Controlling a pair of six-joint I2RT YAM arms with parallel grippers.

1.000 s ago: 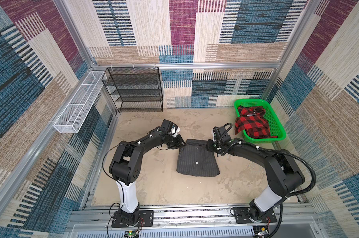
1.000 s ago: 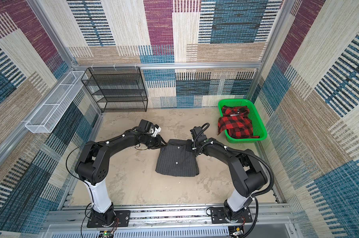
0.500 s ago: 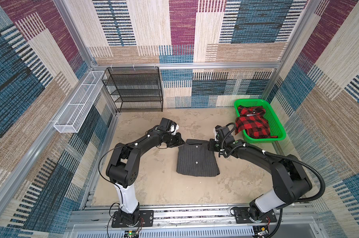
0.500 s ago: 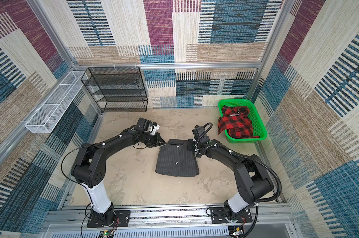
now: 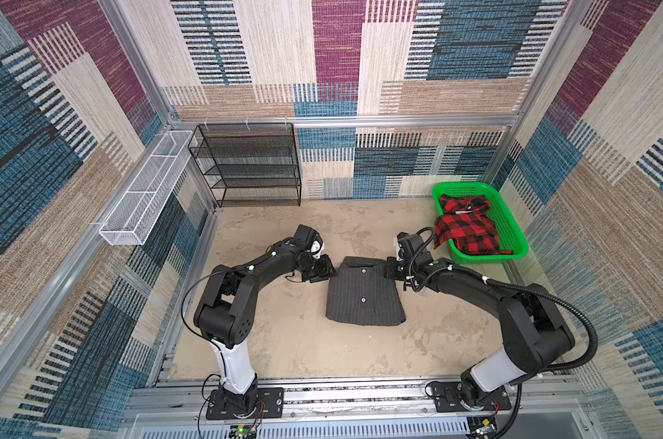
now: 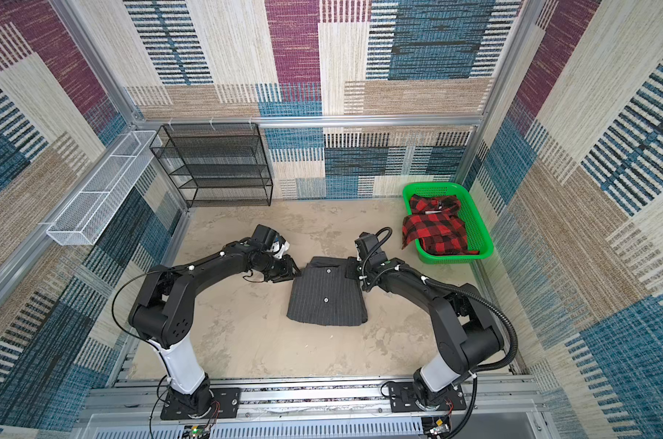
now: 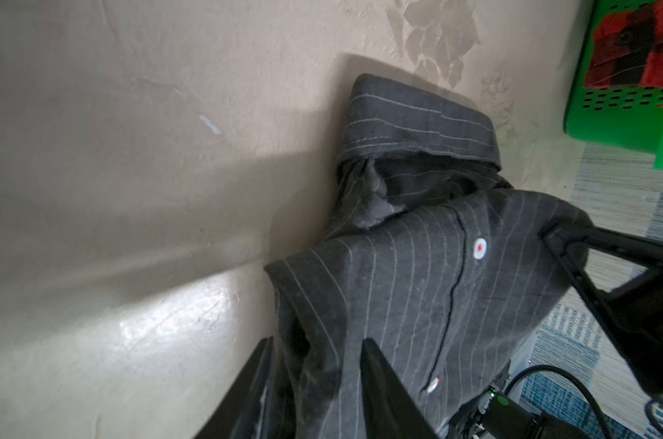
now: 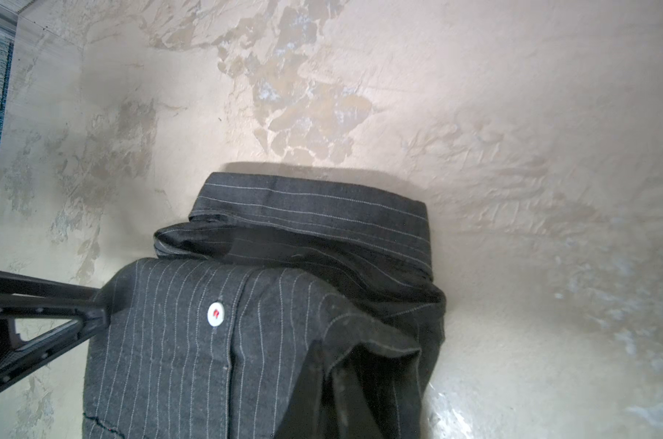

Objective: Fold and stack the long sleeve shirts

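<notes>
**Top views.** The grey pinstripe shirt (image 5: 364,300) is recorded folded into a rough rectangle, flat on the bench (image 5: 284,342). Its collar end lies between the two sets of fingers in both top views (image 6: 326,300). The left fingers (image 5: 322,269) are set at one collar-end corner and the right fingers (image 5: 390,270) at the opposite corner. Both are low on the cloth. The red-and-black check shirt (image 5: 466,232) is seen crumpled in the green basket (image 5: 485,257), beyond the right fingers and well apart from them. One edge of it is hung over the rim. A pale tag is noted at its collar, too small to be read.

**Left wrist.** The left fingers (image 7: 383,384) are seen parted, with a bunched edge of the grey pinstripe shirt (image 7: 417,285) between them. That edge is not pinched; whether the fingers are closing on it or have released it cannot be told. A white button (image 7: 479,248) beyond the fingers is marked in red, but the mark is not legible. The collar (image 7: 417,125) is seen farther out, turned down on the bench. The far corner of the shirt is touched by the right fingers (image 7: 607,245).

**Right wrist.** The right fingers (image 8: 307,410) are clenched on a raised fold at the corner of the grey pinstripe shirt (image 8: 170,342). The white button (image 8: 215,314) is seen near them, its red mark again unreadable. The opposite corner is touched by the left fingers (image 8: 56,300).
</notes>
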